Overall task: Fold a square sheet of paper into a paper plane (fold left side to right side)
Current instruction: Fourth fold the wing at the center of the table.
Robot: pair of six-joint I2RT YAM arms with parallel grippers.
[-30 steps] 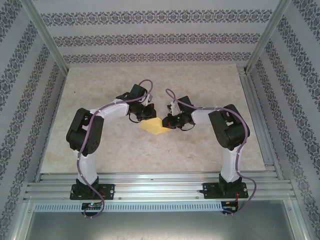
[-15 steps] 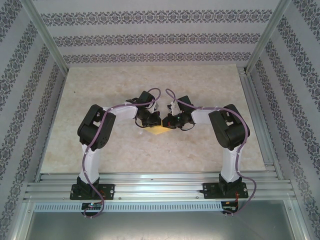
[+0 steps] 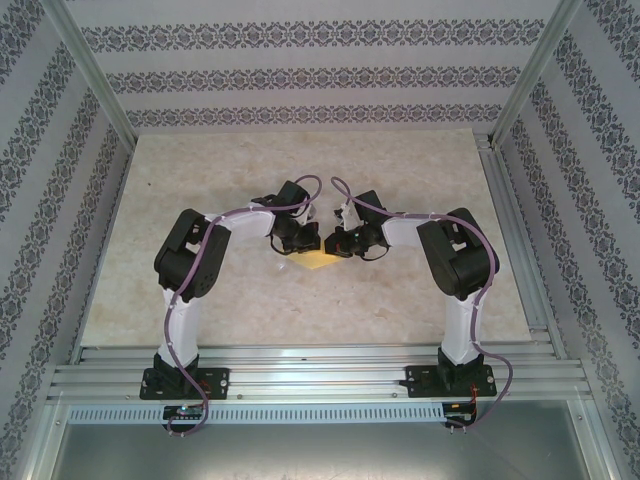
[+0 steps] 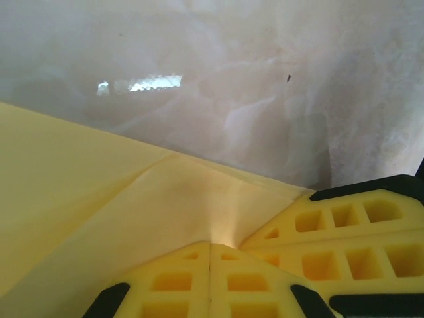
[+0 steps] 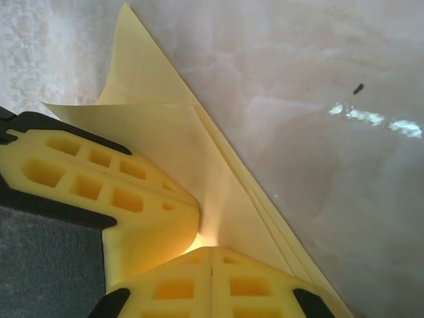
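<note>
**A:** Top external view, biggest things first: a pale marbled desk (image 3: 200,180), with two white-and-black arms bent inward to meet near its middle. What lies between them?

**B:** A thin mustard-yellow square sheet of paper (image 3: 318,261), doubled into a smaller wedge. It sits on the desk just below the two hands, partly under them.

**A:** And the hands?

**B:** The left hand (image 3: 300,240) and right hand (image 3: 337,243) are almost tip to tip. In the left wrist view the left hand (image 4: 211,246) has its yellow pads pressed together, with the paper (image 4: 79,185) pinned under their tips. The right wrist view shows the right hand (image 5: 211,248) closed and resting on the paper (image 5: 165,132) in the same way.

**A:** How should this step go?

**B:** I'd judge the left-to-right fold is at the pressing stage. Keep the edges flush while pressing. One hand should pin while the other flattens from the fold outward. Paper this thin may buckle or skid on the glossy desk.

**A:** How does the paper look?

**B:** Plain and unmarked. In the right wrist view its layered edges lie slightly offset along the long side, and one corner curls upward. In the left wrist view soft creases run out from the fingertips.
</note>
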